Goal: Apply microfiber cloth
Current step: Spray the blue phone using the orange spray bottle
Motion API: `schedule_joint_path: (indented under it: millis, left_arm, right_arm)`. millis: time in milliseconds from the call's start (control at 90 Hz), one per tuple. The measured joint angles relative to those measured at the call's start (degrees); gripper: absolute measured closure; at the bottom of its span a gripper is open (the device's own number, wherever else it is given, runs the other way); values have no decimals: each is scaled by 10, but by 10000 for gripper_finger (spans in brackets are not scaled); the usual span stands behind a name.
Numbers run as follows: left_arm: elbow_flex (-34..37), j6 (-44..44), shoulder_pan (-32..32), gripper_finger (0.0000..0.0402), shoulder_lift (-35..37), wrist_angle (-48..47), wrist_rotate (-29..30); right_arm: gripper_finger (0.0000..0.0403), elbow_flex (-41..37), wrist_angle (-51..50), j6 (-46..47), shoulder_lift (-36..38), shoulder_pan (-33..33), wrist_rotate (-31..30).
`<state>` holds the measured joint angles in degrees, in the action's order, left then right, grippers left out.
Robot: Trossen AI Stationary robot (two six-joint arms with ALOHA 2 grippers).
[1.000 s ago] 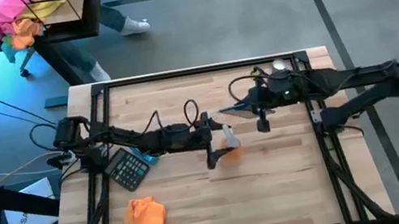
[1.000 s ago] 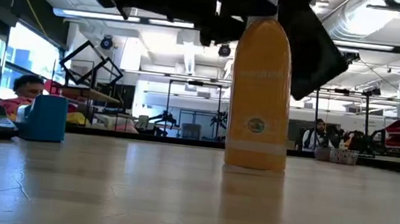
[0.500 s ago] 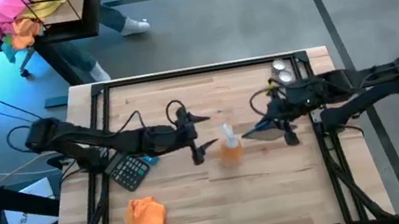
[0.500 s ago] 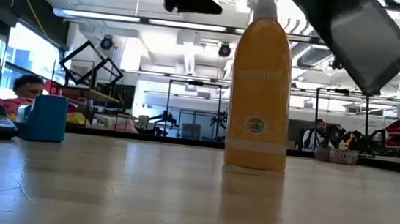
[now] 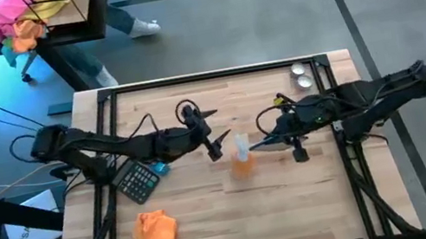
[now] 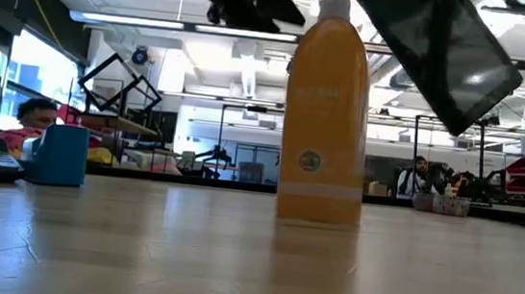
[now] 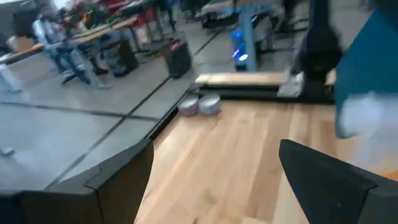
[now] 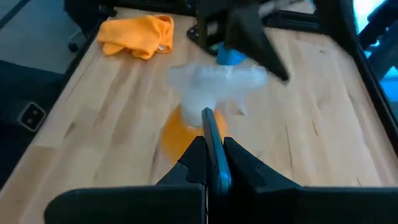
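Bottle: spray bottle (image 5: 241,160) slid slightly left at frame centre since half a second before.
Right gripper (image 5: 262,141): beside it, fingers closed on a thin, dark flat panel.
Left gripper (image 5: 218,140): spread wide, empty.
Cloth: microfiber cloth (image 5: 156,237) lower left, untouched; wiping not begun.

Bottle (image 5: 241,160) has shifted slightly left across the table; in the low view we see it left of its spot half a second ago. Left gripper (image 5: 216,147), over the bottle a second ago, drew back left and now sits just beside it. Right gripper (image 5: 269,140) swung in from the far side, now close on the bottle's right.
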<state>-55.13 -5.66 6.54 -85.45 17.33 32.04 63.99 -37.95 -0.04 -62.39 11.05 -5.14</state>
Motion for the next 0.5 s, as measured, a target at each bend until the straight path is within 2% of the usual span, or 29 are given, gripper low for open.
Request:
schedule_joint_path:
  millis: [133,211,344,433,500]
  left_arm:
    - [0,-4,1,71,10,-34,-121]
    - [0,22,5,71,10,-39,-147]
    - [2,66,22,71,7,-54,-137]
    - [16,78,36,71,-2,-1,-102]
    - [26,81,40,71,-15,46,-100]
  right_arm:
    - [403,0,-29,1,26,0,-18]
    - [403,0,-32,5,41,0,-19]
    - [403,0,-44,16,56,0,-18]
    - [403,0,-47,16,56,0,-17]
    - [403,0,-45,15,53,0,-17]
